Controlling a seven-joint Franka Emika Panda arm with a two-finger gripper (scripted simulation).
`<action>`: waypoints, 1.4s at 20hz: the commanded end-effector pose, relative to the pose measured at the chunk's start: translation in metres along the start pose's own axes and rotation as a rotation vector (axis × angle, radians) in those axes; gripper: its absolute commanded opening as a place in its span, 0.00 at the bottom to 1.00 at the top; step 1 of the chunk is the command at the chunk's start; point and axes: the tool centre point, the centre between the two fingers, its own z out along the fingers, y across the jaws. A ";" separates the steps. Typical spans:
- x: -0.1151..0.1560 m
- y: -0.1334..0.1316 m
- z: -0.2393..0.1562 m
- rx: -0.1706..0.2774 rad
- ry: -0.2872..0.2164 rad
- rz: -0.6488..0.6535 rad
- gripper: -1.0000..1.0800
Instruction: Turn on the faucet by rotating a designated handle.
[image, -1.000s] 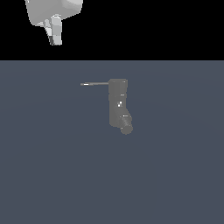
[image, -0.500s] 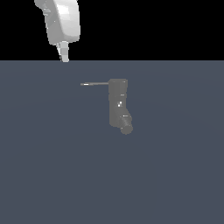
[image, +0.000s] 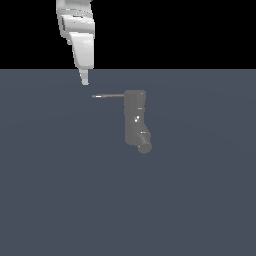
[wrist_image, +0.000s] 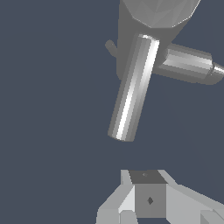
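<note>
The white claw of the arm (image: 85, 80) hangs just above and slightly to the exterior view's left of the handle's free end, touching nothing; we cannot tell whether its fingers stand apart or together, since the exterior view shows only one narrow pale tip and the wrist view only the pale base of the hand (wrist_image: 149, 199). The dull grey blocky faucet column with its rounded knob-like spout end (image: 136, 120) stands on the flat slate-blue floor (image: 60, 200), somewhat above the middle of the exterior view. The thin straight dark grey rod handle with a lighter tip (image: 107, 95) projects sideways from the column's top toward the exterior view's left. In the wrist view the handle (wrist_image: 133, 87) lies ahead of the hand, a second stubby cylinder (wrist_image: 188, 64) branching beside it. We judge the step in hand to be the approach. To do it well, the claw should meet the rod near its light tip, where leverage is greatest, and push squarely across its length. Nothing else stands on the floor; we judge the column itself the only obstruction.
</note>
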 end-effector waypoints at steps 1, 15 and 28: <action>0.009 -0.012 0.011 -0.002 0.002 0.054 0.00; 0.048 -0.052 0.049 -0.008 0.005 0.248 0.00; 0.048 -0.044 0.050 -0.008 0.004 0.260 0.00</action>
